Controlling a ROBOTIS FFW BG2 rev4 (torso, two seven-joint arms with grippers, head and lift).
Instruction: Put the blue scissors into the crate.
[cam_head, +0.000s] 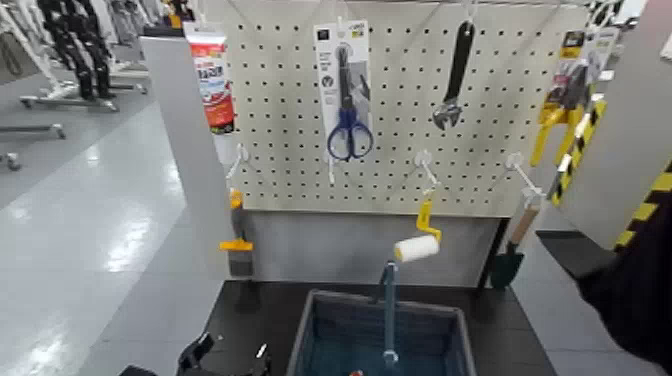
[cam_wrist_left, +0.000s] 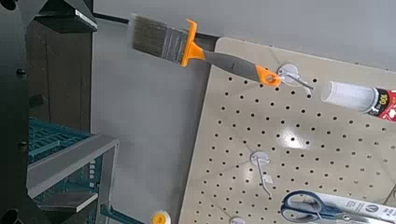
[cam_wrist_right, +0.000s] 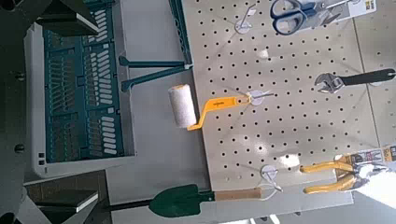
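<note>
The pegboard (cam_head: 290, 185) is standing upright before me, filling most of my view. Below it, the grey-blue crate (cam_head: 461, 330) is sitting on the dark base, its upright handle post (cam_head: 390, 310) rising in the middle. Low down, on the crate's left side, I am holding my left gripper (cam_head: 232, 352) with its fingers spread apart and nothing between them. My right gripper (cam_wrist_right: 89, 110) is showing in its own wrist view, its fingers also standing apart and empty. The blue scissors (cam_head: 350, 138) are hanging high on the board on their tall white card (cam_head: 326, 75), above the crate and outside it. To their right, the black wrench (cam_head: 458, 75) is hanging, and farther right the yellow-handled pliers (cam_head: 556, 120). The paintbrush (cam_head: 240, 250) is dangling at the left, and the small paint roller (cam_head: 417, 248) is hanging near the handle post.
</note>
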